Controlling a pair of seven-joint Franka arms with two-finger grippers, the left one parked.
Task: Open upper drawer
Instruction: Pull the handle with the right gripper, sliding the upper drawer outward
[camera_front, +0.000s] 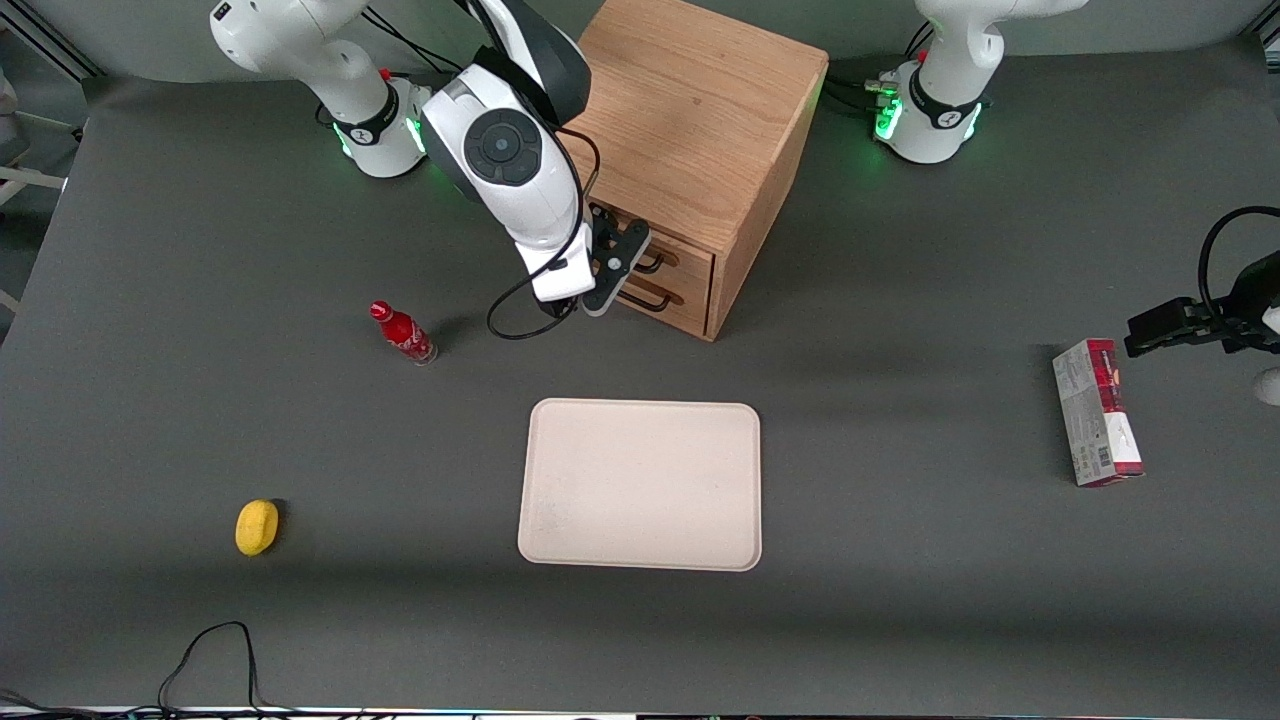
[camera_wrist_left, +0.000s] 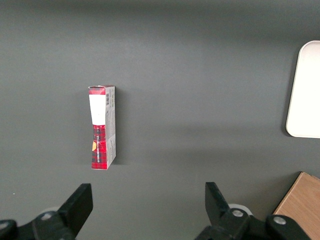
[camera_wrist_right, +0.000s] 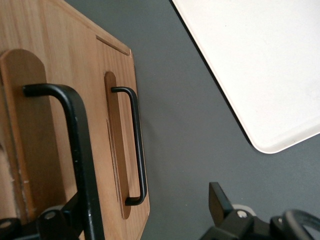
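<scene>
Oak cabinet (camera_front: 700, 150) standing on the dark tabletop (camera_front: 900, 600), with two drawers in its front, each bearing one thin dark bar handle. Upper drawer (camera_front: 680, 262) above the lower drawer (camera_front: 668, 300), both looking flush with the cabinet front. One gripper (camera_front: 622, 262) right at the cabinet front, level with the upper drawer. Jaws spread, with the upper handle (camera_wrist_right: 75, 155) close beside one finger (camera_wrist_right: 220, 202); contact impossible to tell. Lower handle (camera_wrist_right: 137, 150) apart from the fingers.

One pale tray (camera_front: 640, 485) nearer the front camera than the cabinet. One red bottle (camera_front: 402, 333) upright, toward the working arm's end. One yellow object (camera_front: 256, 526) nearer the camera than the bottle. One red-and-white box (camera_front: 1097, 412) lying flat toward the parked arm's end.
</scene>
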